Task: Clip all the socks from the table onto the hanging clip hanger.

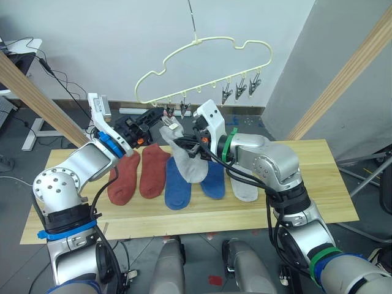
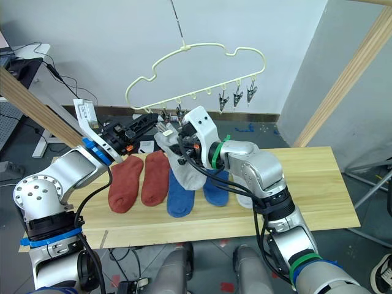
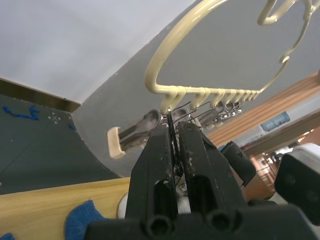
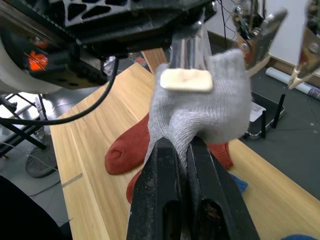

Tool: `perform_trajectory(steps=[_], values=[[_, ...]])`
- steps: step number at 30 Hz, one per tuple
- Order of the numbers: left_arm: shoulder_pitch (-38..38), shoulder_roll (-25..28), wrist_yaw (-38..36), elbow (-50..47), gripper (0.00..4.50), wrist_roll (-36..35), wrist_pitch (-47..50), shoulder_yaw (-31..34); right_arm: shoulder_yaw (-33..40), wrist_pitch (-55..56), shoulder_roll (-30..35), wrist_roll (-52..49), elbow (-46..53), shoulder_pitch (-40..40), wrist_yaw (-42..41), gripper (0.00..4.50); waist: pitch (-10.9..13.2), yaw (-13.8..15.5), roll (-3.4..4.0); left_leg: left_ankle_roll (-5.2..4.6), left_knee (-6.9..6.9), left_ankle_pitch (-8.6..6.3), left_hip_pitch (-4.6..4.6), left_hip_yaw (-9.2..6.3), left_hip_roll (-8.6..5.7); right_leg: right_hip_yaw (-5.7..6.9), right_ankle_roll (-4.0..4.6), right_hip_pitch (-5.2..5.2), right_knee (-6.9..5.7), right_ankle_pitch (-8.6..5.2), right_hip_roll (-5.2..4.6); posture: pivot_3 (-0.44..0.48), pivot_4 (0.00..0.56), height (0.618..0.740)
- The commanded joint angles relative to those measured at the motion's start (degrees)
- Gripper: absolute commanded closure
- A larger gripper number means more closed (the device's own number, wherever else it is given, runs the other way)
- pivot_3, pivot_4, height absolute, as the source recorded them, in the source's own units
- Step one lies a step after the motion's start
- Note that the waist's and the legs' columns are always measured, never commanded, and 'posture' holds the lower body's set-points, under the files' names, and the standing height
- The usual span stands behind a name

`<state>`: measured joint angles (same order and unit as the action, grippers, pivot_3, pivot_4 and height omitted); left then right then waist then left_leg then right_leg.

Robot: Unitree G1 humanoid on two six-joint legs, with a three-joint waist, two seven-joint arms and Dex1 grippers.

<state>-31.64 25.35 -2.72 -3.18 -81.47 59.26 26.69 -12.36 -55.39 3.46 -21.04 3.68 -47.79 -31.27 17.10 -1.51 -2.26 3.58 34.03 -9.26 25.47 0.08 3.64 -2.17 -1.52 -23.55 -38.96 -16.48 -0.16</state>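
Up close, right gripper [image 4: 181, 150] pinching the grey sock [image 4: 210, 112] under a clip [image 4: 186, 79], left gripper [image 3: 176, 132] squeezing that clip.

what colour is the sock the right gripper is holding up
Light grey knit fabric: the short ankle sock pinched by the right gripper, clearest in the right wrist view.

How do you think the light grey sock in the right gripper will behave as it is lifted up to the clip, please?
Probably floppy: the light grey sock drapes limply below the right gripper and bunches where it is pinched. Likely light, since a small pinch of fabric carries it. Its knit looks grippy rather than slippery, but the loose end may swing against the clip hanger.
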Motion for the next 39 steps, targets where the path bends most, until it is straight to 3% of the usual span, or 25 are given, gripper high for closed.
perform_trajectory(steps=[1,9,12,23,28,35,39], values=[[0.05,0.85,-1.17,-2.43,3.02,-1.09,-0.84,-0.16,0.94,0.85,-0.59,-1.11,1.50,-0.82,0.05,4.50,0.00,0.01,0.00,0.00,0.00,0.00,0.02,0.00,0.00,0.01,0.00,-0.01,0.01,0.00,0.00,0.037,0.285,0.740],[-0.45,2.62,-0.94,-2.01,0.71,-0.96,-1.63,1.15,0.57,2.58,-1.59,-0.49,0.46,0.16,0.84,4.50,0.00,-0.03,0.00,0.00,0.02,0.00,0.12,-0.03,0.00,0.02,0.00,-0.09,0.00,0.00,0.00,0.039,0.284,0.740],[0.89,5.47,-1.30,-2.06,0.00,-0.44,-1.38,1.95,1.12,4.07,-3.08,-1.17,-0.37,1.33,0.99,3.69,0.00,-0.12,0.00,0.00,0.02,0.00,0.18,-0.01,0.03,0.01,0.01,-0.18,-0.02,0.00,0.02,0.045,0.282,0.740],[5.85,9.10,-3.76,-4.74,0.00,0.94,-1.48,0.56,0.90,3.62,-4.16,-2.89,-0.46,5.84,0.44,0.04,-0.01,0.05,-0.01,0.00,0.06,0.01,0.35,-0.02,0.02,0.04,0.01,-0.33,-0.04,0.01,-0.02,0.045,0.282,0.740],[8.28,10.05,-7.60,-9.61,0.00,8.53,-3.79,-3.97,0.82,4.36,0.59,-1.38,2.31,9.76,0.61,0.04,-0.01,0.29,-0.01,0.00,0.06,0.01,0.37,-0.02,0.00,0.03,0.01,-0.34,-0.05,0.01,-0.02,0.055,0.278,0.740],[9.48,7.13,-10.40,-13.90,0.00,23.28,-12.97,-11.38,3.46,2.22,9.44,-2.83,10.60,15.66,-0.45,0.04,-0.01,0.99,-0.01,0.00,0.05,0.01,0.38,0.02,-0.01,-0.01,0.01,-0.38,-0.05,0.01,0.00,0.041,0.276,0.740],[8.37,5.64,-12.93,-13.82,0.00,37.20,-22.71,-18.95,6.69,0.42,10.79,-4.73,14.39,16.77,0.73,0.04,-0.01,0.96,-0.02,0.00,0.05,0.01,0.38,0.07,0.01,-0.06,0.02,-0.42,-0.08,0.01,0.03,0.027,0.274,0.740]])
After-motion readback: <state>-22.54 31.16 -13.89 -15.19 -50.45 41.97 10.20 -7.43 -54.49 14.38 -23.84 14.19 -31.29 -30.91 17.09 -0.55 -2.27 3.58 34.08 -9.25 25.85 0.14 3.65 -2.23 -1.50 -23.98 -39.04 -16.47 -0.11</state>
